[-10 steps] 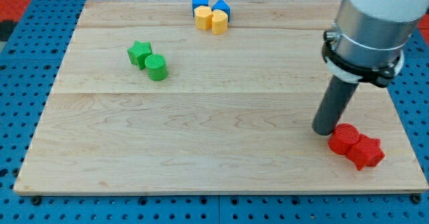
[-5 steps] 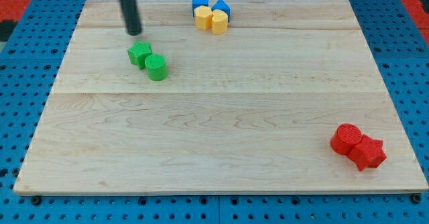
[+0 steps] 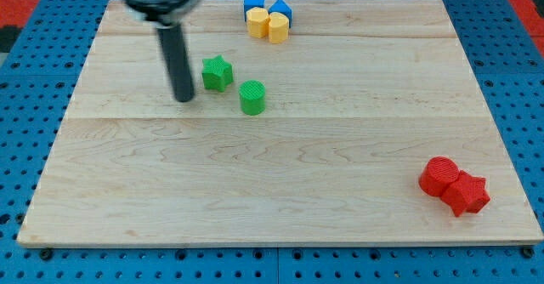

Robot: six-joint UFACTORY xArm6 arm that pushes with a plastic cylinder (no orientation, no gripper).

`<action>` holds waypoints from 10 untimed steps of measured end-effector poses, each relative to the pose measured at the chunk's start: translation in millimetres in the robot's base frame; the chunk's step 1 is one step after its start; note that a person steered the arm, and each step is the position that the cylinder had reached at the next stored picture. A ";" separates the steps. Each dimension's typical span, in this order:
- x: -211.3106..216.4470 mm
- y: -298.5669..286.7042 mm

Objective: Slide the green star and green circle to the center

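The green star (image 3: 218,73) lies on the wooden board (image 3: 280,190), left of the middle and toward the view's top. The green circle (image 3: 252,97) lies just to its lower right, a small gap between them. My tip (image 3: 184,98) stands on the board just left of the green star and a little lower, close to it but not clearly touching. The rod rises from the tip toward the view's top left.
Two blue blocks (image 3: 253,1) and two yellow blocks (image 3: 278,27) sit clustered at the board's top edge. A red circle (image 3: 439,176) and a red star (image 3: 467,194) touch each other near the bottom right corner.
The green star and green circle have slid right and slightly down, and have come apart a little. My tip has moved from above the star to its left, lower on the board.
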State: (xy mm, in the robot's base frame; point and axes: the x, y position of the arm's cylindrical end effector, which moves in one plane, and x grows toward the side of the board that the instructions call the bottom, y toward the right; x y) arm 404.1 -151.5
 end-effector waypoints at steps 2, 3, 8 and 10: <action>-59.6 36.6; -24.7 80.4; -36.1 71.8; 31.7 207.4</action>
